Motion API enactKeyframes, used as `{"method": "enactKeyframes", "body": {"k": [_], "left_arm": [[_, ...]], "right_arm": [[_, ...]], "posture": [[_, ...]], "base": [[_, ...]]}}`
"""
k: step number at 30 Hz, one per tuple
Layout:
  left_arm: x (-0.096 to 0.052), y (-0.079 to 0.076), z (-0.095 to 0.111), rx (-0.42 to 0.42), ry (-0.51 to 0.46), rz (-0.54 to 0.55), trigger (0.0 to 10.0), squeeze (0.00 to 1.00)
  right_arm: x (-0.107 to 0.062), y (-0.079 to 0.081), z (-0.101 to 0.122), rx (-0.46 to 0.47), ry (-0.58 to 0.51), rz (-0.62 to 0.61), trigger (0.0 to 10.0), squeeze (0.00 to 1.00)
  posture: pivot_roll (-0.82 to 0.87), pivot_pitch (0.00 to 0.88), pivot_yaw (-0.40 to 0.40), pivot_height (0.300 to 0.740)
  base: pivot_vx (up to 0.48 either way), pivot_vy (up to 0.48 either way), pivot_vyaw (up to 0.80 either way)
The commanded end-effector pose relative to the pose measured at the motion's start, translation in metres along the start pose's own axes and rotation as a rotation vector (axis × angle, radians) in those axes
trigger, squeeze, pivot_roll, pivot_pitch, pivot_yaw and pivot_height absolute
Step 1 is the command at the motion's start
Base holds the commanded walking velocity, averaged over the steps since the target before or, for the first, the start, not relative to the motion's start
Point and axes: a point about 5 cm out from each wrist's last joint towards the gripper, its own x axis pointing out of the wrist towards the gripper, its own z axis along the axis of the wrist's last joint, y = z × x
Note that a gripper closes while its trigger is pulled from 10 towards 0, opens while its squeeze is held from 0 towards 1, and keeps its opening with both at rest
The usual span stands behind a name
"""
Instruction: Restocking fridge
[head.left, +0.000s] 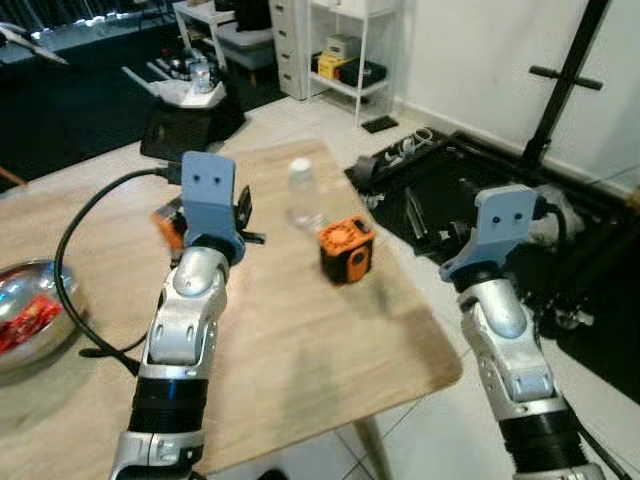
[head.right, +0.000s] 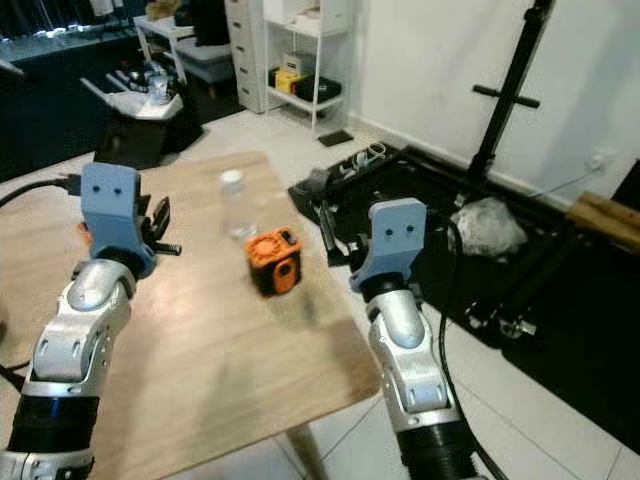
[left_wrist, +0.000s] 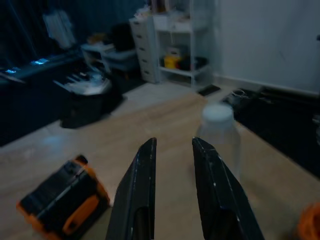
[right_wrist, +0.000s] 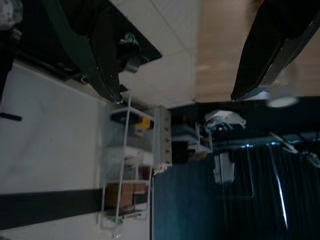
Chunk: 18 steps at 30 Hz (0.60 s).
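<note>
The clear plastic bottle (head.left: 303, 196) with its white cap stands upright on the far part of the wooden table (head.left: 300, 350), toward the table's right side. Nothing touches it. Just to its near right sits a small orange and black box (head.left: 346, 250), close beside the bottle but apart from it.

My left gripper (left_wrist: 172, 190) is raised over the table to the left of the bottle, pointing toward the far end of the room. Its two black fingers (left_wrist: 137, 195) are parted by a narrow gap with nothing between them, and in the wrist view the bottle (left_wrist: 218, 137) rises just past the tip of one finger, not between the two. Below and to the left of that gripper lies another orange and black device (left_wrist: 65, 202) on the table top. A black cable (head.left: 75, 270) curves across the left half of the table, and a shiny metal bowl (head.left: 30, 310) with something red in it rests at the table's left edge.

My right gripper (right_wrist: 175, 65) is held off the right edge of the table, over the white tiled floor (head.right: 560, 400). Its fingers are spread wide and hold nothing.

On the floor to the right of the table lie a black mat (head.left: 450, 190) strewn with gear and a black stand (head.right: 510, 90). Farther off, a white shelf unit (head.left: 350, 50) stands against the wall, and a low black unit (head.left: 190, 115) with small items on top sits beyond the table's far end.
</note>
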Motion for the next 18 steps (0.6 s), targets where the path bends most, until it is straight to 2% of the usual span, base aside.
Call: {"method": "enactKeyframes", "body": {"k": [1, 13, 18], "left_arm": [[-0.0008, 0.0022, -0.0009, 0.004, 0.003, 0.013, 10.0, 0.00], [-0.0008, 0.0043, -0.0035, 0.011, 0.019, 0.027, 10.0, 0.00], [0.0002, 0.0107, -0.0082, -0.013, 0.058, 0.052, 10.0, 0.00]], "right_arm": [[-0.0001, 0.0021, -0.0005, 0.007, 0.008, 0.006, 10.0, 0.00], [-0.0008, 0.0020, -0.0009, 0.007, 0.012, 0.008, 10.0, 0.00], [-0.0012, 0.0023, -0.0016, 0.008, 0.016, 0.011, 10.0, 0.00]], "posture": [[-0.06, 0.082, 0.048, 0.740], [-0.06, 0.083, 0.047, 0.740], [-0.06, 0.082, 0.046, 0.740]], "base": [[0.000, 0.000, 0.00], [0.000, 0.000, 0.00], [0.000, 0.000, 0.00]]}}
